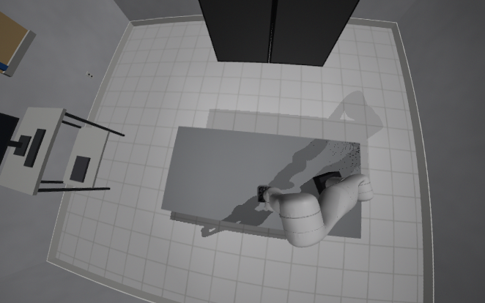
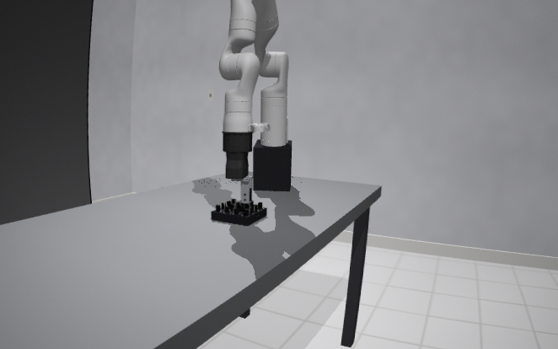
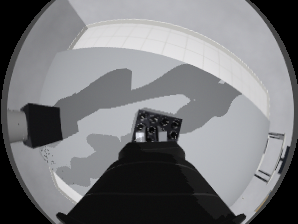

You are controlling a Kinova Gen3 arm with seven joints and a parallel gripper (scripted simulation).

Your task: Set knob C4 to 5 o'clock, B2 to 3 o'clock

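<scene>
1. Top view: the knob box (image 1: 261, 193) stands on the table (image 1: 205, 165), just right of frame centre and near the table's lower edge. The arm (image 1: 300, 216) covers its right side. The knob lines are too small to read.
2. Exterior view: the pincer (image 2: 246, 198) hangs vertically over the far part of the box, mid-frame, fingers partly apart with tips just above the knob tops. I judge it holds nothing.
3. Wrist view: the box sits at centre, just beyond the fingertips. I cannot tell which knob lies beneath.
4. Progress: I cannot confirm C4 or B2 as set, so I treat both turns as outstanding. The box is on its feet.
</scene>
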